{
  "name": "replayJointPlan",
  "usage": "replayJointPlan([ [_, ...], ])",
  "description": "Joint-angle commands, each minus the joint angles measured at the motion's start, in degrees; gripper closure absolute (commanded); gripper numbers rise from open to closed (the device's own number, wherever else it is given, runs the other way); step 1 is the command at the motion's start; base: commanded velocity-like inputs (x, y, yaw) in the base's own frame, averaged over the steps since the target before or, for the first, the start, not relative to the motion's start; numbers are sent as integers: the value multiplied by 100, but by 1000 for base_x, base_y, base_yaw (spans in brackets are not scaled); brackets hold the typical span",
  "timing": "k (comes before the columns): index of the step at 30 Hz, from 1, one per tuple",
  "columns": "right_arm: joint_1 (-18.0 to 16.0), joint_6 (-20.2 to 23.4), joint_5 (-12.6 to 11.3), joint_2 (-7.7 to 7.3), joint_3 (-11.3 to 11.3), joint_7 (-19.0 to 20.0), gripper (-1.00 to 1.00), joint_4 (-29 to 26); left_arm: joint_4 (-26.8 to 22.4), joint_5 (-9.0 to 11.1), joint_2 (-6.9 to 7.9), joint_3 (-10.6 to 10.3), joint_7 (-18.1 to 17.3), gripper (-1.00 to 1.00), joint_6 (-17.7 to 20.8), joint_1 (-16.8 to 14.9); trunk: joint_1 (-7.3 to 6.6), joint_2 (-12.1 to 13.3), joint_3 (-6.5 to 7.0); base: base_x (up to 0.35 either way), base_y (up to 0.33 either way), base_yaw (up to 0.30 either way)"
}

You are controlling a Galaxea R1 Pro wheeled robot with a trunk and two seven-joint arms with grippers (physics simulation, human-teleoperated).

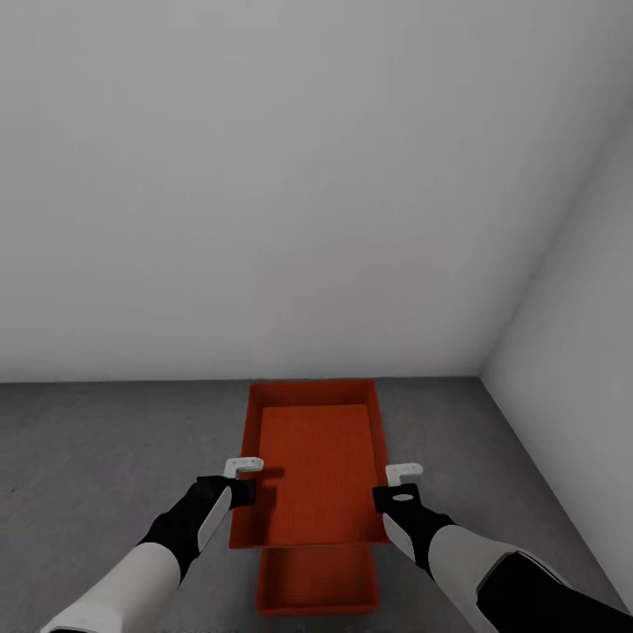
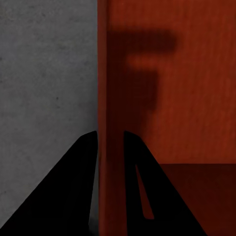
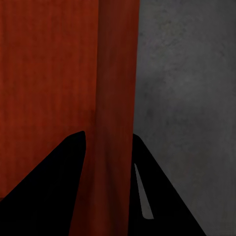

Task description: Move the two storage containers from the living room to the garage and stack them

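Note:
I hold one red-orange storage container (image 1: 316,457) level between both grippers, above the grey concrete floor (image 1: 105,457) of the garage. My left gripper (image 1: 243,491) is shut on its left wall (image 2: 110,98), one finger (image 2: 69,191) outside and one inside. On the opposite long wall (image 3: 115,73) my right gripper (image 1: 388,498) is shut the same way, its outer finger (image 3: 162,196) over the floor. The second storage container (image 1: 318,591) lies on the floor below and nearer to me, its far part hidden under the held one.
Plain white walls (image 1: 264,176) close the space ahead, and another white wall (image 1: 571,369) runs along the right, meeting in a corner at the far right. Grey floor stretches out to the left of the containers.

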Motion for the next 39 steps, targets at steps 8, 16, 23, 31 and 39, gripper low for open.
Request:
replayJointPlan([
  [8,-2,29,-101,-1,25,-69,100,95,-20,-150,48,-32,86,100,-216,-4,1,-7,-80,0,0,0],
  [16,-2,29,-103,2,25,-69,100,95,-20,-150,48,-32,86,100,-216,-4,1,-7,-153,0,0,0],
  [23,-2,29,-102,4,25,-69,100,95,-20,-150,48,-32,86,100,-216,-4,1,-7,-217,0,0,0],
  [31,-2,29,-103,7,25,-69,100,95,-20,-150,48,-32,86,100,-216,-4,1,-7,-290,0,0,0],
  [39,-2,29,-103,7,25,-69,100,95,-20,-150,48,-32,86,100,-216,-4,1,-7,-362,0,0,0],
])
